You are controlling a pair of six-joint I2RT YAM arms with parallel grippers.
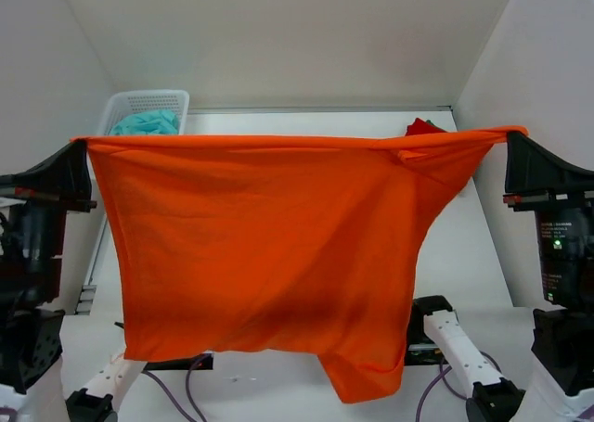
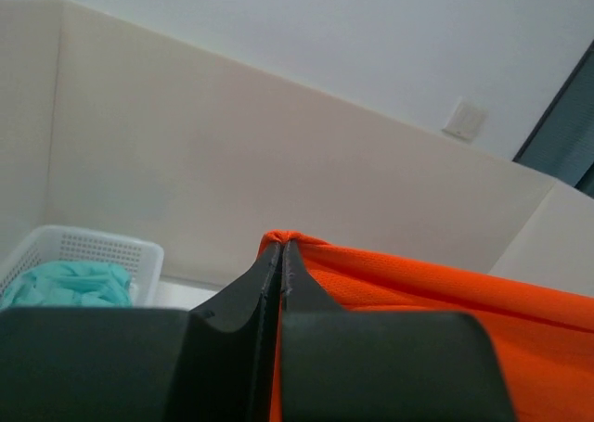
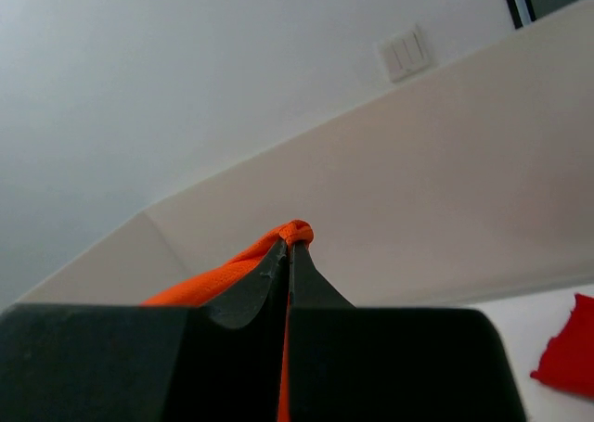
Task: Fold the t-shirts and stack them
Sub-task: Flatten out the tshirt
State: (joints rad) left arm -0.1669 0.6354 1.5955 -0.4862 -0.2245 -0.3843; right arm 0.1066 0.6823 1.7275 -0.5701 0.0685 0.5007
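The bright orange t-shirt hangs stretched out in the air between both raised arms, its lower edge trailing near the arm bases. My left gripper is shut on the shirt's left top corner. My right gripper is shut on its right top corner. In each wrist view the cloth bunches out from between the closed fingertips. A deeper red t-shirt lies crumpled on the table at the back right, mostly hidden behind the orange one; a patch of the red cloth also shows in the right wrist view.
A white mesh basket with teal cloth inside stands at the back left; the basket shows in the left wrist view too. White walls enclose the table on three sides. Cables lie by the arm bases.
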